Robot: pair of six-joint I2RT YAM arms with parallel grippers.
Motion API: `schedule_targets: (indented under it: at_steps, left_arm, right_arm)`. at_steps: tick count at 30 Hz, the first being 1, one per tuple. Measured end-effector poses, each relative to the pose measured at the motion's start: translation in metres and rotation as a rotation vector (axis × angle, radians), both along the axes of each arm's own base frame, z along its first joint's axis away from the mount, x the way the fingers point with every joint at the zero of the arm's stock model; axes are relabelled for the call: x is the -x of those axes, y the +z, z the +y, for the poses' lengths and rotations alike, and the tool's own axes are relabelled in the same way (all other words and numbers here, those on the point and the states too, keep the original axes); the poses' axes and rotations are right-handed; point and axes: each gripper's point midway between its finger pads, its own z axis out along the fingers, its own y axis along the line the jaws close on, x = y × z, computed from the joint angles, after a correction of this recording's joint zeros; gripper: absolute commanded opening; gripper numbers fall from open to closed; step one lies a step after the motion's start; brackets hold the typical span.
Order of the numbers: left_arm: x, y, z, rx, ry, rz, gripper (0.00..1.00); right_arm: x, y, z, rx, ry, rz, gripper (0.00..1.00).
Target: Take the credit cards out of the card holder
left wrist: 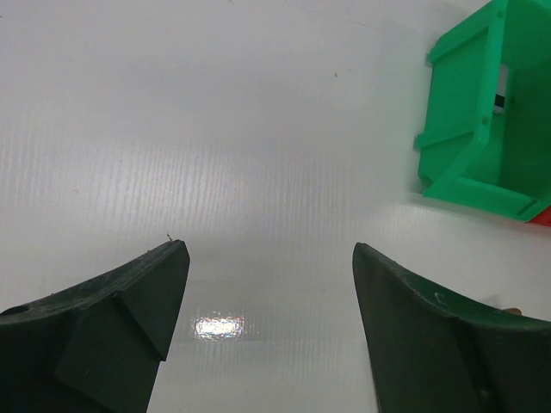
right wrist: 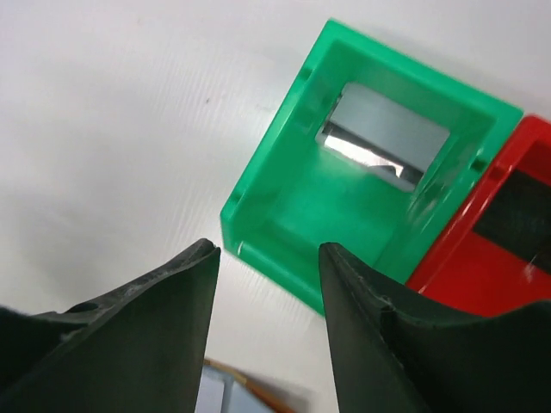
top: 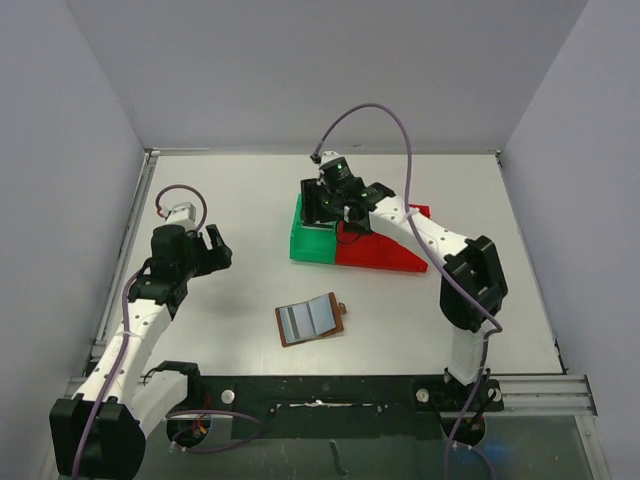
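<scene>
Inside green tray [right wrist: 327, 206], right wrist reveals grey card [right wrist: 387, 131].

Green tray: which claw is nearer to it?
Right. The right claw is poised at the green tray, open; the left claw hangs well off to the tray's left, apart from it.

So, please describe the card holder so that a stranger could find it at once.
On the white table, look near the middle of the front edge. The card holder lies open and flat there: brown leather with grey-blue lining, unlike the green tray and red tray farther back.
</scene>
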Motion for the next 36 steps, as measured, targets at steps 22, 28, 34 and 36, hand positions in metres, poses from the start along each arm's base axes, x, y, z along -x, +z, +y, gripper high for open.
schedule_targets:
  at_steps: [22, 28, 34, 36]
  left_arm:
    - [0.059, -0.044, -0.096, 0.408, -0.194, 0.278, 0.64]
    - [0.080, -0.046, -0.128, 0.453, -0.263, 0.336, 0.60]
    - [0.087, -0.052, -0.134, 0.482, -0.252, 0.365, 0.57]
    - [0.090, -0.055, -0.135, 0.487, -0.249, 0.378, 0.57]
  right_arm:
    - [0.198, -0.082, -0.004, -0.135, 0.149, 0.341, 0.45]
    - [0.203, -0.077, 0.006, -0.199, 0.167, 0.349, 0.38]
    - [0.222, -0.080, 0.014, -0.256, 0.217, 0.406, 0.33]
    - [0.228, -0.083, 0.016, -0.270, 0.230, 0.425, 0.33]
